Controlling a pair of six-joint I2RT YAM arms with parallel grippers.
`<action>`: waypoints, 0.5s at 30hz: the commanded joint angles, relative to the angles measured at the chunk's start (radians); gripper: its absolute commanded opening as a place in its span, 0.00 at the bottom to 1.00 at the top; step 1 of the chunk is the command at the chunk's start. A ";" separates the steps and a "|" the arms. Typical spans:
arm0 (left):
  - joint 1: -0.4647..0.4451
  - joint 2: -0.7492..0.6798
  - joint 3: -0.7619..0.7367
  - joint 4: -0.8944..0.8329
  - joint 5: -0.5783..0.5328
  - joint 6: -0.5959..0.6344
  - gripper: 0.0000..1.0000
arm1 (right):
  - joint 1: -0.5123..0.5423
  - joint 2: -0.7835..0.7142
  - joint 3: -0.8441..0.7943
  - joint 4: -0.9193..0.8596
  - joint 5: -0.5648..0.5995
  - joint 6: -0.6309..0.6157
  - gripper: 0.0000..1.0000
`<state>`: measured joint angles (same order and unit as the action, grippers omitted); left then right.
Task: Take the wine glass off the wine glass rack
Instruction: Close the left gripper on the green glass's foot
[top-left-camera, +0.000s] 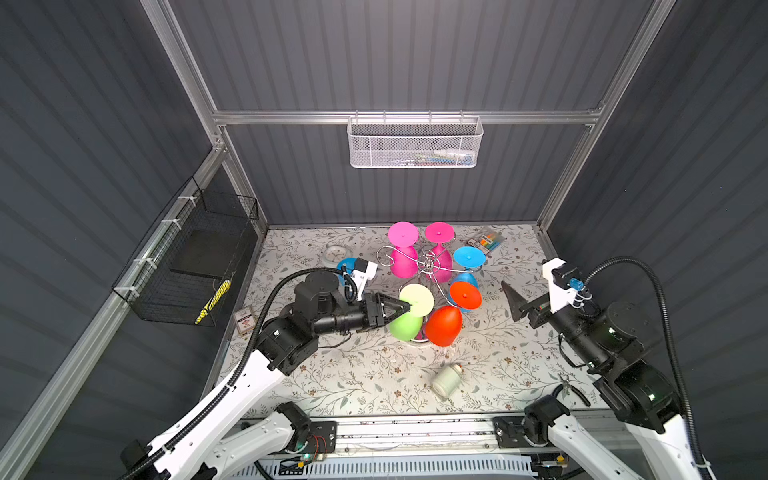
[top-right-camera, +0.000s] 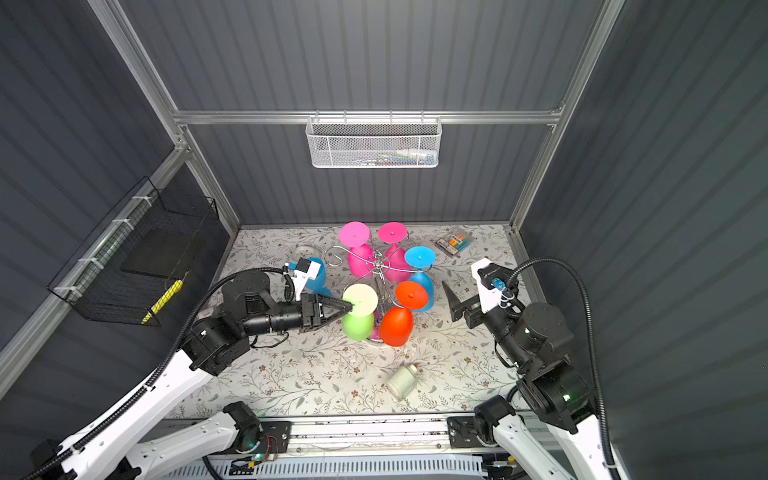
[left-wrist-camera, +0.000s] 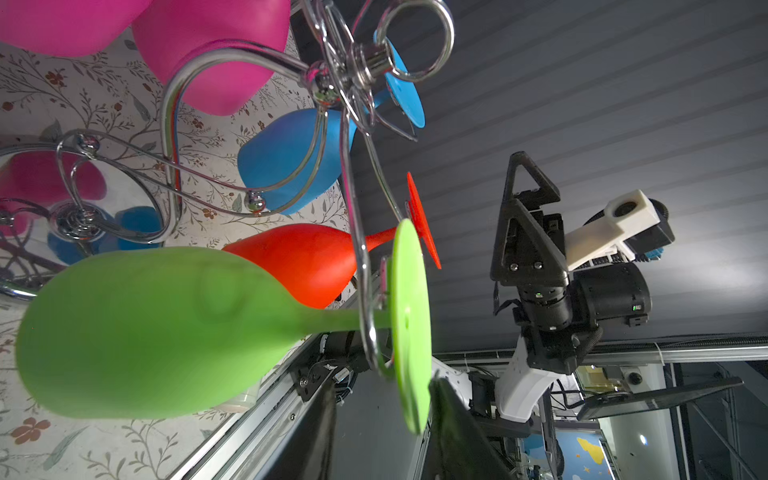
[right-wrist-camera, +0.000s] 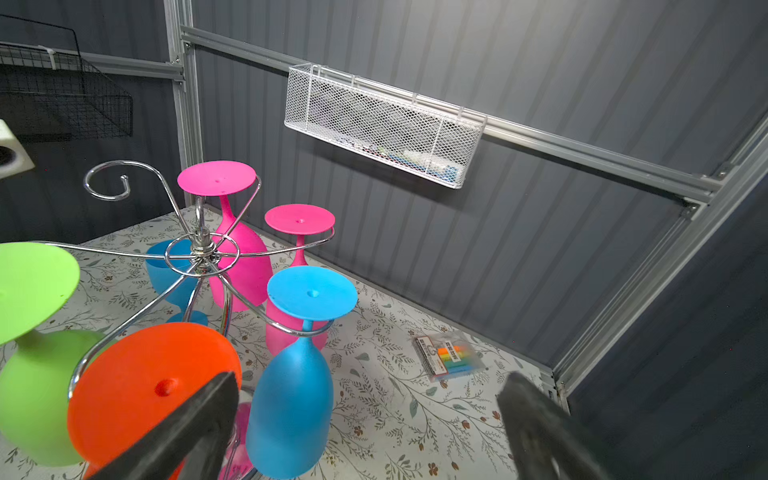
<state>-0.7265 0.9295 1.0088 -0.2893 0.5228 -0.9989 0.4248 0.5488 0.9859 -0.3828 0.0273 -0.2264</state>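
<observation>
The chrome wine glass rack (top-left-camera: 428, 262) (top-right-camera: 377, 262) stands mid-table with several coloured glasses hanging upside down. The green wine glass (top-left-camera: 405, 326) (left-wrist-camera: 145, 332) hangs on the near-left arm, its pale foot disc (top-left-camera: 417, 300) on top. My left gripper (top-left-camera: 409, 308) (left-wrist-camera: 382, 390) reaches in from the left. Its jaws straddle the rim of that disc: one finger lies against it and a gap shows at the other. My right gripper (top-left-camera: 517, 299) (right-wrist-camera: 368, 386) hangs wide open and holds nothing, to the right of the rack beside the orange glass (right-wrist-camera: 137, 382).
A blue glass (top-left-camera: 345, 266) stands on the table behind my left wrist. A white bottle (top-left-camera: 446, 380) lies near the front, a marker pack (top-left-camera: 487, 242) at the back right, a card box (top-left-camera: 244, 320) at the left edge. One scroll arm (top-left-camera: 384, 253) is bare.
</observation>
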 joint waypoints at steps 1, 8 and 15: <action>-0.012 -0.023 -0.015 0.032 -0.046 -0.039 0.37 | 0.004 -0.010 0.020 0.000 -0.006 0.008 0.99; -0.025 -0.026 -0.002 0.026 -0.079 -0.070 0.33 | 0.005 -0.018 0.020 -0.027 -0.002 0.006 0.99; -0.041 -0.024 -0.004 0.009 -0.087 -0.084 0.30 | 0.004 -0.028 0.022 -0.040 -0.001 0.004 0.99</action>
<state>-0.7597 0.9176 1.0031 -0.2687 0.4454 -1.0706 0.4248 0.5343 0.9859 -0.4068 0.0265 -0.2268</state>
